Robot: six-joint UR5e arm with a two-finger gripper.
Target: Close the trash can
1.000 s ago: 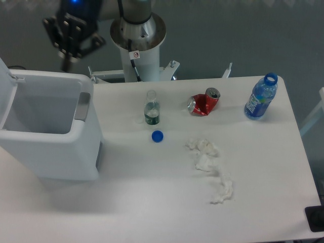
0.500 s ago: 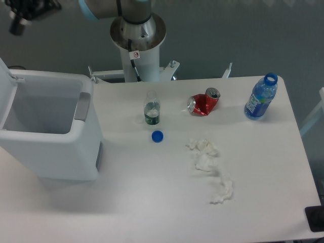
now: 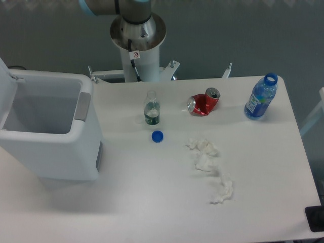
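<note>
Plastic trash can (image 3: 50,147), boxy, white and smooth with rounded corners, stands open at the bench's (image 3: 152,202) left edge, its flat lid (image 3: 5,91) tipped up. The pincer is out of view, so its state and places relative to it cannot be told. Right of the can: small glass bottle (image 3: 152,114), blue cap (image 3: 157,135), crushed red can (image 3: 203,103), blue bottle (image 3: 260,97), crumpled tissue (image 3: 210,167).

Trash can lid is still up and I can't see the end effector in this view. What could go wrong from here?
The end effector is outside the picture, so its approach to the lid cannot be checked; it may miss or strike it hard. The lid stands at the left edge, partly cut off, so contact will be hard to judge. A sideways push could slide the trash can rather than swing the lid down.
</note>
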